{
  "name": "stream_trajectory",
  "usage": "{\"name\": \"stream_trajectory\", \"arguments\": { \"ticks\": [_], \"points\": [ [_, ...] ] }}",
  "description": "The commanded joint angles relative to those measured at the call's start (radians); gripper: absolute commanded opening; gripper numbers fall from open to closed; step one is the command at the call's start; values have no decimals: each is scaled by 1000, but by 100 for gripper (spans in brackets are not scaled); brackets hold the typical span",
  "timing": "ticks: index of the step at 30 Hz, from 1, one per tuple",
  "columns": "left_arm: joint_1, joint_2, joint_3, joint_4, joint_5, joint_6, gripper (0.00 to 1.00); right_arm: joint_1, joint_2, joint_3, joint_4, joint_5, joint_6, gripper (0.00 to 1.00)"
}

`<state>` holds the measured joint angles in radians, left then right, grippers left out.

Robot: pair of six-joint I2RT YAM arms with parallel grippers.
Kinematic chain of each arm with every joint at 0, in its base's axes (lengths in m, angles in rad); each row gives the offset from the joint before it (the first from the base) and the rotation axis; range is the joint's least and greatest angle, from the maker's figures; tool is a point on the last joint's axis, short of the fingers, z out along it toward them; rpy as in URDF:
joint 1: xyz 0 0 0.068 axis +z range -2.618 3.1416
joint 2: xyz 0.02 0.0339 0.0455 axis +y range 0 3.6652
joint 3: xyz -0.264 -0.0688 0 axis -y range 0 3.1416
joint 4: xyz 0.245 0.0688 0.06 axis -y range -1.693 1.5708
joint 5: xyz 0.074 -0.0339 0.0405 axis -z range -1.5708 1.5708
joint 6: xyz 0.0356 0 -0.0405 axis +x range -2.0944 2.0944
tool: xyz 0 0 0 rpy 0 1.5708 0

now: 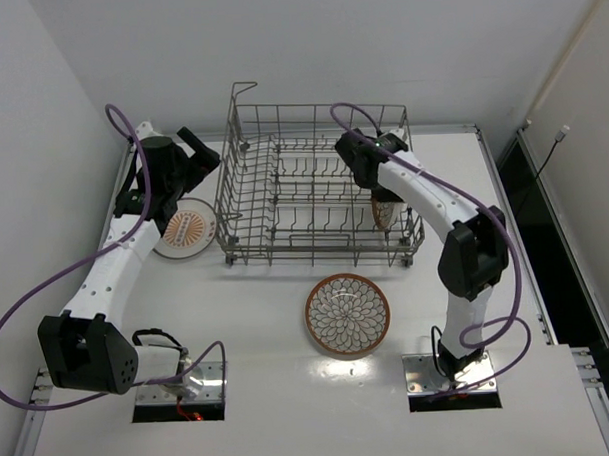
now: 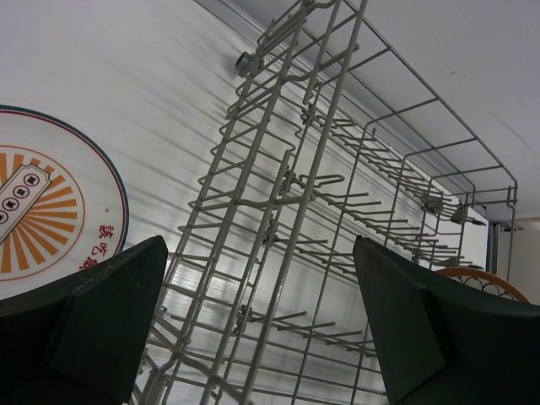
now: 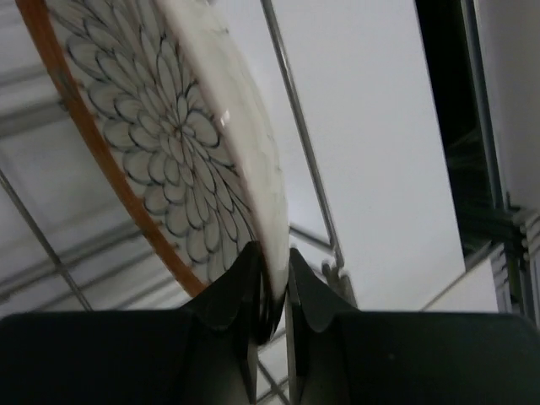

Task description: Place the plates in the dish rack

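The grey wire dish rack (image 1: 318, 192) stands at the table's back middle. My right gripper (image 1: 379, 190) is shut on the rim of a brown-rimmed petal plate (image 3: 169, 126) and holds it on edge inside the rack's right end (image 1: 385, 213). A second brown-rimmed petal plate (image 1: 348, 315) lies flat on the table in front of the rack. The white plate with the orange sunburst (image 1: 184, 229) lies flat left of the rack; it also shows in the left wrist view (image 2: 51, 211). My left gripper (image 1: 197, 157) is open and empty above it, beside the rack's left wall (image 2: 278, 211).
A raised wire loop (image 1: 242, 90) stands at the rack's back left corner. Upright tines (image 2: 354, 202) line the rack's floor. The table's right edge (image 1: 498, 181) borders a dark gap. Purple cables loop off both arms.
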<state>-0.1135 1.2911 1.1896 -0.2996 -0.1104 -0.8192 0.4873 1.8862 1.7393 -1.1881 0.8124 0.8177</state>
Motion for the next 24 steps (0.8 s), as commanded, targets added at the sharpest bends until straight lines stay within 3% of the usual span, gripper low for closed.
{"name": "stream_trajectory", "arguments": {
  "ticks": [1,9,16,18,24],
  "points": [
    [0,-45,-5,20,-11,11,90,8,62,-84,61,-223,49,3],
    [0,-46,-5,20,-20,20,90,-3,62,-123,85,-268,61,6],
    [0,-46,-15,11,-31,20,90,-3,35,-29,44,-259,43,48],
    [0,-46,-15,11,-31,31,90,-3,10,-3,35,-234,34,50],
    [0,-55,-24,1,-40,31,90,-12,-93,164,45,-288,-132,73]
  ]
}}
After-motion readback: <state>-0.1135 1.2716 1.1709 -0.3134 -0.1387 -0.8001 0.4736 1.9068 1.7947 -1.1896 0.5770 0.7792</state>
